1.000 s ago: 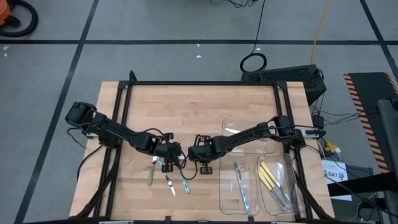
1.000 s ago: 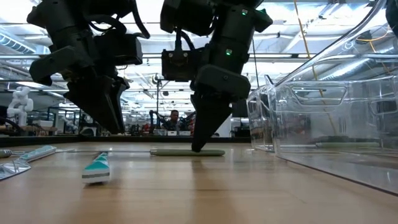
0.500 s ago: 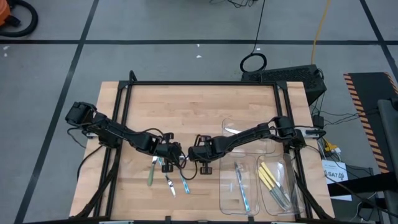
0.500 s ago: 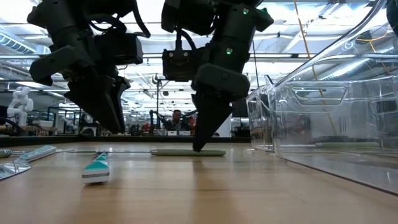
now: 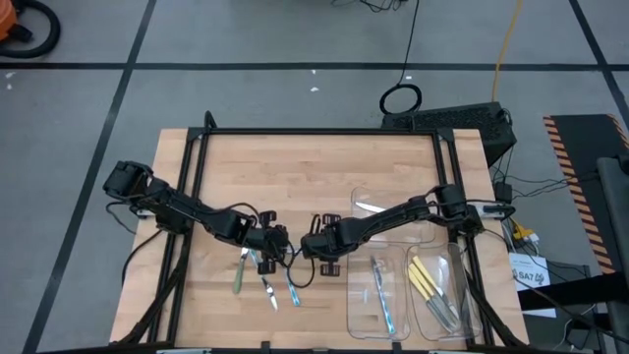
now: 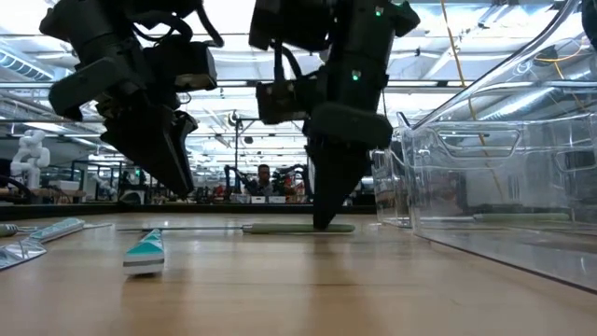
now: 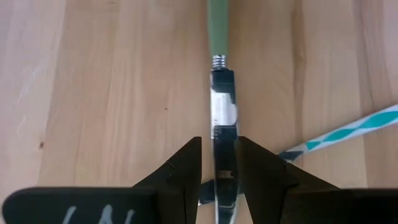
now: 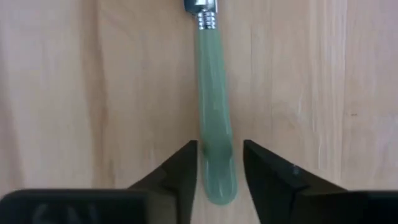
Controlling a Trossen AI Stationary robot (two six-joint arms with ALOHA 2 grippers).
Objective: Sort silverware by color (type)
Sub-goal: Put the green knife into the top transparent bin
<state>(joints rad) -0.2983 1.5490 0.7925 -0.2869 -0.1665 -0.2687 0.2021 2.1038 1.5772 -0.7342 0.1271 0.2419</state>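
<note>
A utensil with a pale green handle [image 8: 214, 93] and a silver metal end [image 7: 222, 106] lies level on the wood between my two grippers; in the low view the handle [image 6: 280, 227] rests on the table. My left gripper [image 7: 219, 149] is part open above the metal end. My right gripper [image 8: 219, 152] is open, with its fingers on either side of the handle's free end [image 8: 217, 180]. In the high view my left gripper [image 5: 265, 243] and right gripper [image 5: 309, 246] face each other at the table's middle. My left gripper hovers over the utensil's flat metal end [image 7: 222, 127] with its two fingers, which slant down from the table's left and point along the utensil. The utensil stays level at the table top, its green handle pointing toward my right gripper.
Three more utensils lie near the front: a green one [image 5: 239, 277], a silver-ended one [image 5: 267, 293] and a teal striped one [image 5: 292, 287]. Clear trays stand at the right: one with blue utensils [image 5: 378, 295], one with yellow ones [image 5: 432, 285] and one behind them [image 5: 393, 208].
My right gripper has shifted a little toward the table's right edge, drawing the green-handled utensil the same way along the table. It has then opened, letting go of the handle.
</note>
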